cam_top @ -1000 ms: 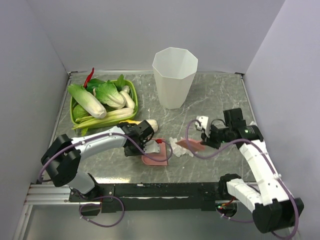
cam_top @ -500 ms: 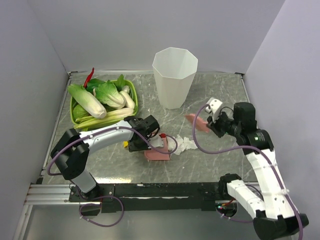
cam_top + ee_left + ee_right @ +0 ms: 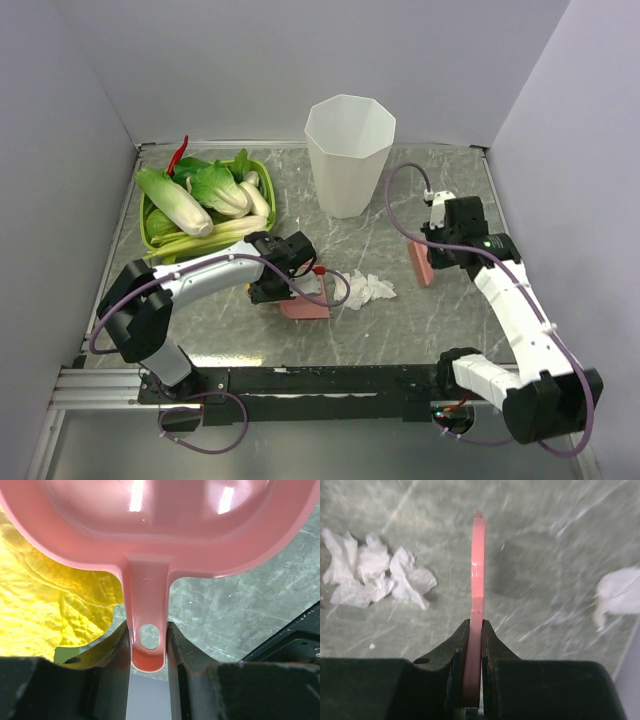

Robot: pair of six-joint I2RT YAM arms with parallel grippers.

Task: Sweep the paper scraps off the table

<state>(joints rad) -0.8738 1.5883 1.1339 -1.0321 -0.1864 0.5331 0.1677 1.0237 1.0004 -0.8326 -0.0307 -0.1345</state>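
Holding the pink dustpan (image 3: 150, 530) by its handle in the left gripper (image 3: 147, 645) and pinching a flat pink scraper (image 3: 478, 565) in the right gripper (image 3: 472, 630), with paper scraps (image 3: 370, 290) between them on the table (image 3: 400, 335).

No lettering, label, brand, number or sign that I can read in any view. I checked the pink dustpan (image 3: 150, 520), the pink flat tool (image 3: 478, 565), the white bin (image 3: 349, 150) and the table (image 3: 400, 330). All show plain surfaces.
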